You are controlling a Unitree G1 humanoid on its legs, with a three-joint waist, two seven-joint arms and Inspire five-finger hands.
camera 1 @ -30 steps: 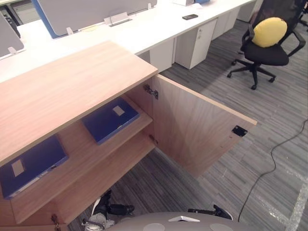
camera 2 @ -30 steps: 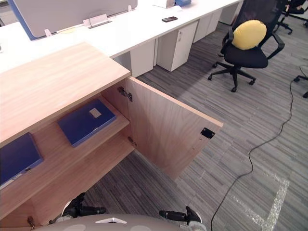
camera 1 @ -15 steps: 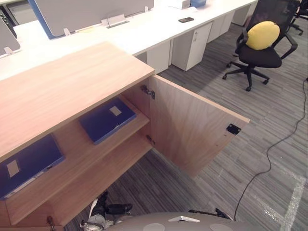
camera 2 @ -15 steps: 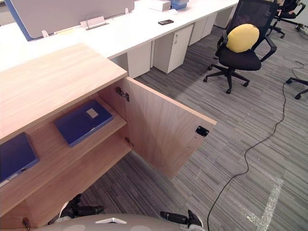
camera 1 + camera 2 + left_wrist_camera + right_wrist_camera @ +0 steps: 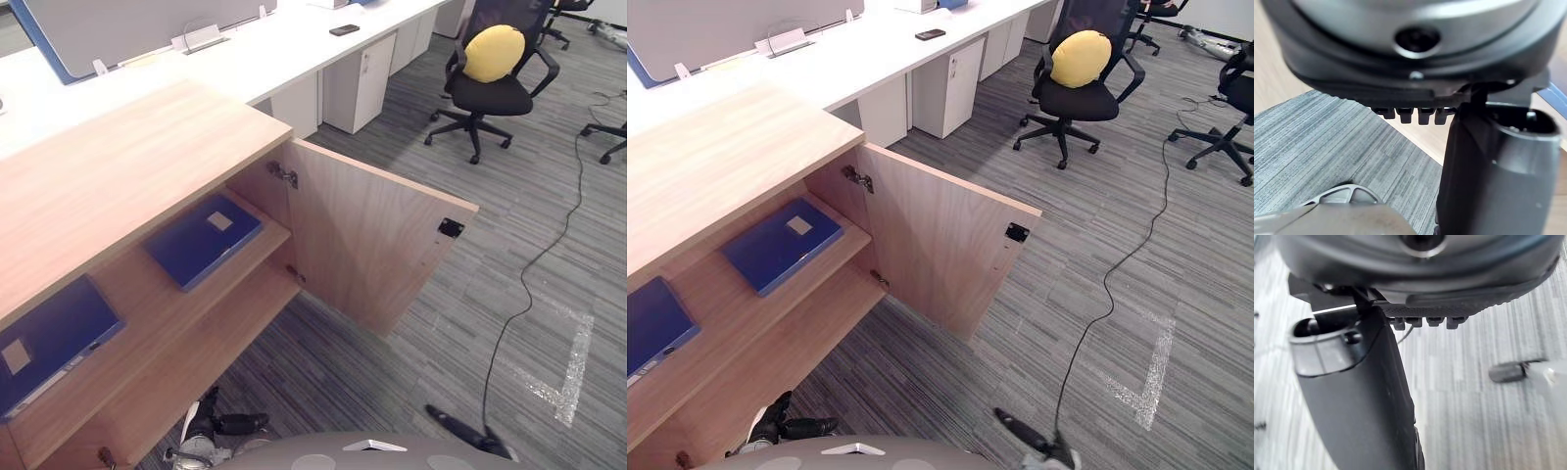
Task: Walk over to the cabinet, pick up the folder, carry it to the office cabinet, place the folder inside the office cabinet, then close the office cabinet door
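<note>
Open cabinet door (image 5: 382,245) before you, a blue folder (image 5: 201,240) on its shelf (image 5: 147,292) (left hand (image 5: 1488,171) and right hand (image 5: 1354,396) loose, empty).

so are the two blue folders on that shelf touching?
Apart. The left eye view shows the left folder and the right folder lying flat on the same shelf, with bare wood between them.

Dark left hand (image 5: 1488,166), stubby fingers (image 5: 1403,115)

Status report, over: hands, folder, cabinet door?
Both empty: left hand, right hand open, low. On the shelf, blue folder flat, second folder further left. Wide open: cabinet door; office chair well clear of it.
</note>
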